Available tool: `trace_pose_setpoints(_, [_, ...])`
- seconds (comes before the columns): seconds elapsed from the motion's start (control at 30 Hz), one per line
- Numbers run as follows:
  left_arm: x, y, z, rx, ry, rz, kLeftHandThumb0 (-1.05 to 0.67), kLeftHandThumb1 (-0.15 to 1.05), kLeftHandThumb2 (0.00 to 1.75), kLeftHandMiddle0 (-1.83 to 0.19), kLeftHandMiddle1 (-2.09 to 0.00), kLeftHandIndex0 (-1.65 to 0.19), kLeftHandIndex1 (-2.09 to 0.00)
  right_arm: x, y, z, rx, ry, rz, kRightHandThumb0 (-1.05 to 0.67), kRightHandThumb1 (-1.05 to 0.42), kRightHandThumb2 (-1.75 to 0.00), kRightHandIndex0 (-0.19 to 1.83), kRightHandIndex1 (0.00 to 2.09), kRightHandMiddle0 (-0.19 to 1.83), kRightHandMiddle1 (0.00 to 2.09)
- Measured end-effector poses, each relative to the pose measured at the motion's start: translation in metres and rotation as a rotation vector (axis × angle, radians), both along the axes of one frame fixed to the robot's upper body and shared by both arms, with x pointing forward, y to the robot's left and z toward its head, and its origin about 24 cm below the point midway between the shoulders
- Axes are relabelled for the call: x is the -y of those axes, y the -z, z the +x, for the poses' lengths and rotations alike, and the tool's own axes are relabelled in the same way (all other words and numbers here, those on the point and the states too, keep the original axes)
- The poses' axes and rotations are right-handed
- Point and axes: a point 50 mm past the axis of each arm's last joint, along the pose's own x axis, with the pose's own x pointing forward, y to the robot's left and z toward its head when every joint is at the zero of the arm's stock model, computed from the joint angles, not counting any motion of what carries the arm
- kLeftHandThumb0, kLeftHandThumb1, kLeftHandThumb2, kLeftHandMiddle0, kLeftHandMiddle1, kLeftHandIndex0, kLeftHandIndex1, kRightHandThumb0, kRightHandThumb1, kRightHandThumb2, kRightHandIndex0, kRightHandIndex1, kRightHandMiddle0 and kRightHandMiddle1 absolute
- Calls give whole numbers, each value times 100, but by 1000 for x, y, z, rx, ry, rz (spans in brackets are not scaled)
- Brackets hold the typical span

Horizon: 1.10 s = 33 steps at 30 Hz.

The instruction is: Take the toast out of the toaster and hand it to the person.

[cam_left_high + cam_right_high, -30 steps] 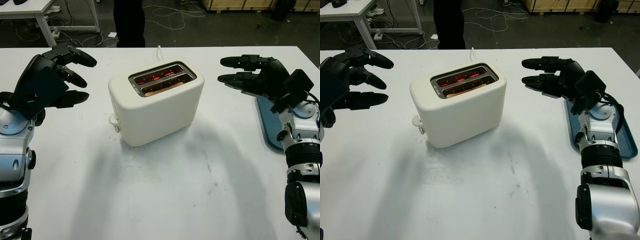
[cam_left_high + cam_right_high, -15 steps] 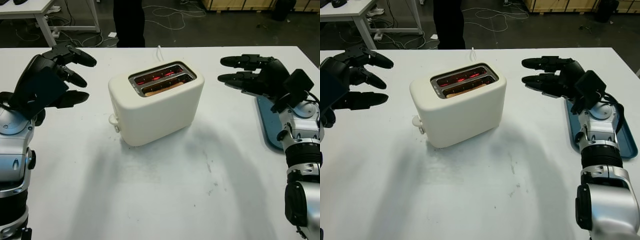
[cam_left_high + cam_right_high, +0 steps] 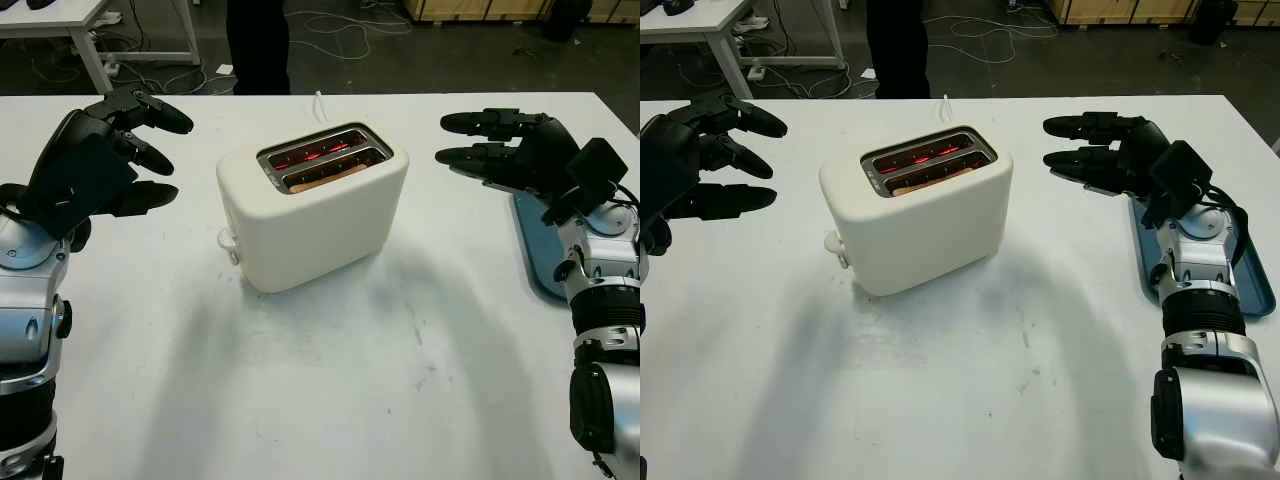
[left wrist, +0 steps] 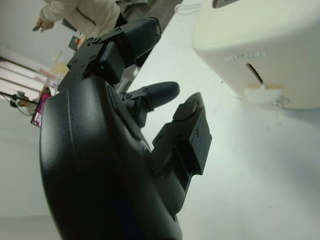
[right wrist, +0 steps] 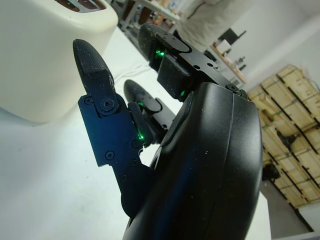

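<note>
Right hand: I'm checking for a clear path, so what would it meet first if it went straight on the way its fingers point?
Most likely the toaster. The right hand is open beside it, level with its upper part, fingers pointing across at it with bare table between. Depth is unclear, so it might pass just behind.

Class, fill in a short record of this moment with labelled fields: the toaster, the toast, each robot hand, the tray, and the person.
Toaster: cream two-slot toaster, mid-table, far slot glowing red inside
Toast: toast sitting low in the near slot, not yet taken out
Left hand: left hand, open, held above the table to the toaster's left, apart from it
Right hand: right hand, open, held to the toaster's right, apart from it
Tray: blue tray at the table's right edge, partly behind the right arm
Person: person in dark trousers standing beyond the table's far edge
</note>
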Motion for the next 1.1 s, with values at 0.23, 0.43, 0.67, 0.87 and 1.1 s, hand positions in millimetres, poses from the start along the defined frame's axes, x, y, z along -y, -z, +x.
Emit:
trace_pose_setpoints(0.23, [0, 0, 0, 1, 0, 0, 48, 92, 22, -35, -146, -29, -117, 0, 0, 0, 0, 0, 0, -49, -75, 0, 99, 0, 87, 0])
trace_pose_setpoints(0.43, [2, 1, 0, -6, 4, 2, 47, 92, 21, -35, -145, -29, -117, 0, 0, 0, 0, 0, 1, -49, -74, 0, 99, 0, 87, 0])
trace_pose_setpoints(0.67, [2, 1, 1, -2, 8, 5, 46, 91, 19, -38, -146, -30, -118, 0, 0, 0, -2, 1, 3, -50, -74, 0, 99, 0, 88, 1])
trace_pose_setpoints(0.87, [2, 1, 1, -2, 8, 4, 47, 92, 20, -37, -145, -29, -117, 0, 0, 0, -2, 1, 3, -49, -74, 0, 99, 0, 89, 0])
trace_pose_setpoints(1.1, [2, 1, 1, -2, 7, 4, 47, 92, 22, -35, -145, -28, -117, 0, 0, 0, -2, 1, 3, -47, -75, 0, 99, 0, 86, 0])
